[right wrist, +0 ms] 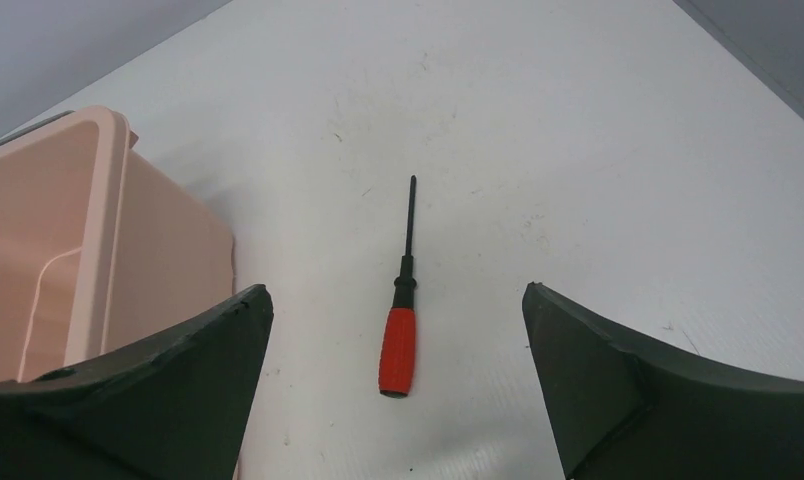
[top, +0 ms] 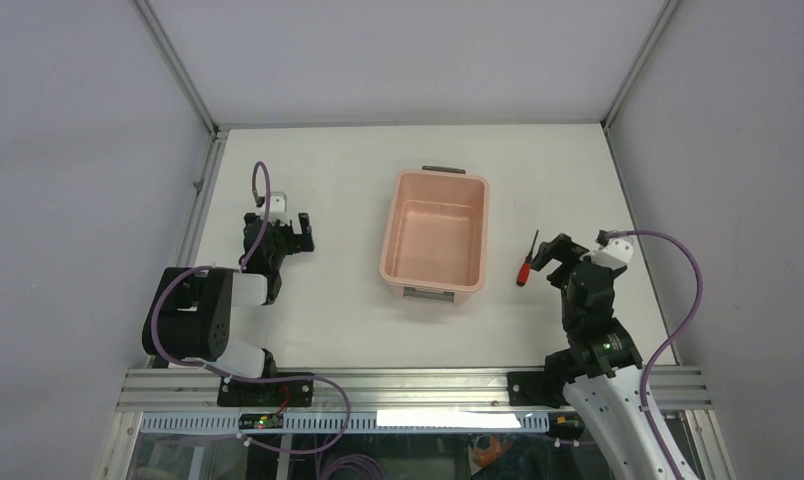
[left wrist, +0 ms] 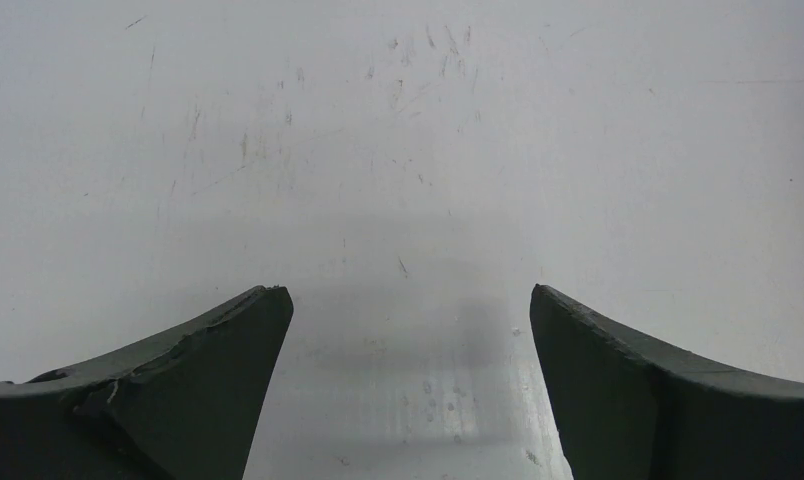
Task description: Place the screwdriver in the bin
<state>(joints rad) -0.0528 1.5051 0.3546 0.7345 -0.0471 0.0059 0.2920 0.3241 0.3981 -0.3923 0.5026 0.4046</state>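
The screwdriver (top: 526, 263), with a red handle and thin dark shaft, lies flat on the white table just right of the pale pink bin (top: 435, 234). In the right wrist view the screwdriver (right wrist: 399, 345) lies between my open fingers, handle nearest, tip pointing away, and the bin (right wrist: 68, 240) is at the left. My right gripper (top: 555, 254) is open and empty, just right of the screwdriver and above the table. My left gripper (top: 290, 232) is open and empty over bare table, left of the bin. The bin looks empty.
The table (top: 348, 320) is white, with a metal frame rail along its left side (top: 200, 200) and grey walls behind. A rail runs along the near edge (top: 408, 385). The left wrist view shows only scratched tabletop (left wrist: 398, 200).
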